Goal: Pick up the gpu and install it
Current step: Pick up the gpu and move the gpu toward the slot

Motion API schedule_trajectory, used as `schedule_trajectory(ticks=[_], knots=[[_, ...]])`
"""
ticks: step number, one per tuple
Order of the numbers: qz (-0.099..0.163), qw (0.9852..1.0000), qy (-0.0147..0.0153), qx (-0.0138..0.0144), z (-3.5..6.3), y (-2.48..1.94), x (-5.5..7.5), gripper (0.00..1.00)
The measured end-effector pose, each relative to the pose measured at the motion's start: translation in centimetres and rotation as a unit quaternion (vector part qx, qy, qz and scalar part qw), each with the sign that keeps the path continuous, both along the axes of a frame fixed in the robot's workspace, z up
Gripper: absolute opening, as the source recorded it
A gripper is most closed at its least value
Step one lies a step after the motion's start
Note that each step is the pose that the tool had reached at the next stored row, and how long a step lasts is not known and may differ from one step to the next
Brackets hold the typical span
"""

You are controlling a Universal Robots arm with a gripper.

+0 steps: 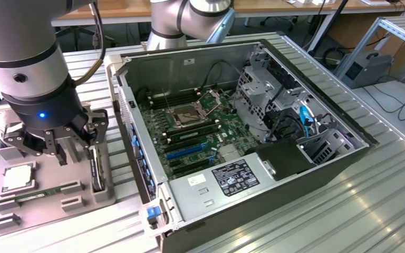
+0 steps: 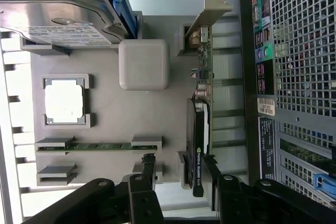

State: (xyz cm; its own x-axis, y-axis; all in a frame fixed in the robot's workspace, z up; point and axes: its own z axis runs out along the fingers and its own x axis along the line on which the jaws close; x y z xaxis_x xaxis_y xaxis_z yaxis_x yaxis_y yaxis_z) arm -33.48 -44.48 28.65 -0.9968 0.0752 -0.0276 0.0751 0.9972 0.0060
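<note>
The gripper [image 2: 181, 190] was seen spread wide, with nothing clasped between its black fingers [image 2: 143, 182]. It was held low over the grey parts tray [image 2: 131, 114]. In the wrist view the fan end of the gpu [image 2: 199, 145] was framed between the fingers; whether any finger touched the card could not be told.

The gpu was stood on its long edge in a slot along the side of the tray nearest the computer case [image 2: 304, 51], with its silver bracket at the far end from the gripper. A green memory stick [image 2: 100, 146] was laid in its holders on the tray, apart from the gpu. A processor chip [image 2: 64, 100] was seated flat in a square recess beyond it, and a hard drive [image 2: 58, 19] with a white label was placed farther still.

In the exterior view the gripper [image 1: 58, 150] was found at the left, above the tray [image 1: 55, 190], with the gpu [image 1: 99, 171] upright just beside the case [image 1: 259, 211]. The case was laid open on the metal table [image 1: 371, 211], and its motherboard [image 1: 195, 132] was exposed.
</note>
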Motion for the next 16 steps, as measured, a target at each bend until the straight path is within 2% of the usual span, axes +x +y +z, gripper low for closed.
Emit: schedule_trajectory(ticks=[16], knots=[[0.0, 1.0, 0.0, -0.0009, -0.13, 0.0, 0.43, 0.48]])
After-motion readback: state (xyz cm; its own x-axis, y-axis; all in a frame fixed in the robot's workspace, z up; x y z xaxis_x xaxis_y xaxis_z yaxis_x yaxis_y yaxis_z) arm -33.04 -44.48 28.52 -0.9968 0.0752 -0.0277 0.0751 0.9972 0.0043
